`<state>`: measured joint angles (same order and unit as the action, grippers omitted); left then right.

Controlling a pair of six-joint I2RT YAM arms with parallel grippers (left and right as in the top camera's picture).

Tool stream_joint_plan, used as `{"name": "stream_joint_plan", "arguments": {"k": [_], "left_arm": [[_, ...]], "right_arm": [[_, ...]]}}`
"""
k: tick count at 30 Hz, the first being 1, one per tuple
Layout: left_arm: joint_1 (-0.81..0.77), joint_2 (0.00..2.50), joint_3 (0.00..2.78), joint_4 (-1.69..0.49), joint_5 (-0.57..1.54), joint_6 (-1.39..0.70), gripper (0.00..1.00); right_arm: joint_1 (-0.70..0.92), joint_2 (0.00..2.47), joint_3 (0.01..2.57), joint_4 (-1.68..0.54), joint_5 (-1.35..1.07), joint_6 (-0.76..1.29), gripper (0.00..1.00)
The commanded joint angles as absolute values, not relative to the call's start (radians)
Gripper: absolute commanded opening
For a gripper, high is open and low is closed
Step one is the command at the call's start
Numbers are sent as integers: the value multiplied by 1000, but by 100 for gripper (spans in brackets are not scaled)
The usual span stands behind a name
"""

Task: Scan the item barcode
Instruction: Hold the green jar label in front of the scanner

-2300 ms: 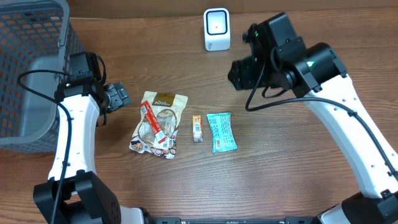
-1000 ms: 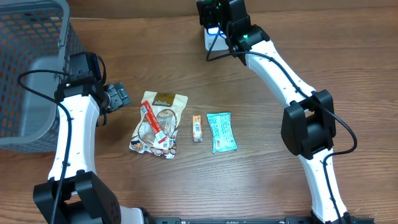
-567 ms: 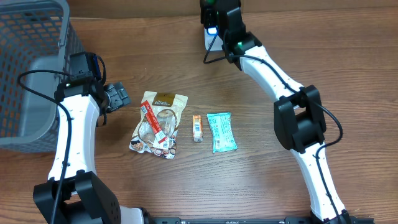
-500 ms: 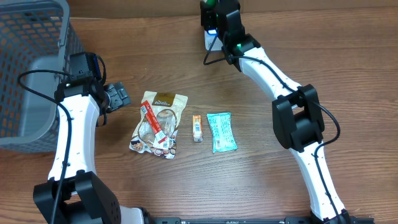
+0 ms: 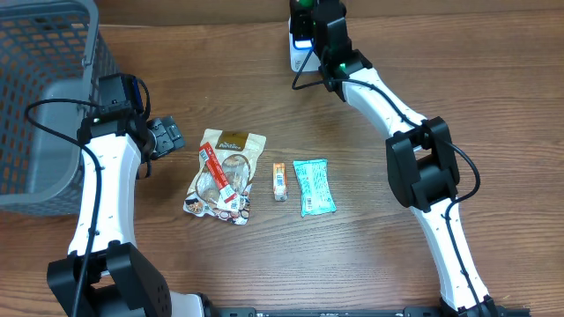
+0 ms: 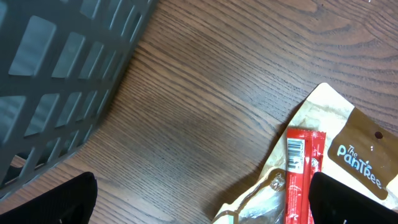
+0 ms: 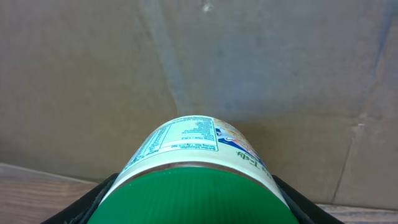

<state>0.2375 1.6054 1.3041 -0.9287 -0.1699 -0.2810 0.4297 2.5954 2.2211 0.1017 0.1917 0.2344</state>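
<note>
on the wood-grain table (image 5: 493,106), near cardboard wall (image 7: 249,62), sits a scanner (image 5: 297,56).

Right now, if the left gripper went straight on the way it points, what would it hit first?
Most likely bare wooden table, between the grey basket and the snack pouch; depth is unclear.
</note>
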Motion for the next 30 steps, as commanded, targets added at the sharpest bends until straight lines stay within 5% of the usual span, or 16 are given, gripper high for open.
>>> {"name": "stream_joint_plan", "arguments": {"k": [1, 30], "left_arm": [[235, 1597, 1310, -930, -183, -270, 100], [235, 1597, 1310, -930, -183, -270, 100]], "right_arm": [[415, 2612, 2244, 130, 209, 292, 4], [413, 2543, 2249, 133, 209, 340, 4]]}}
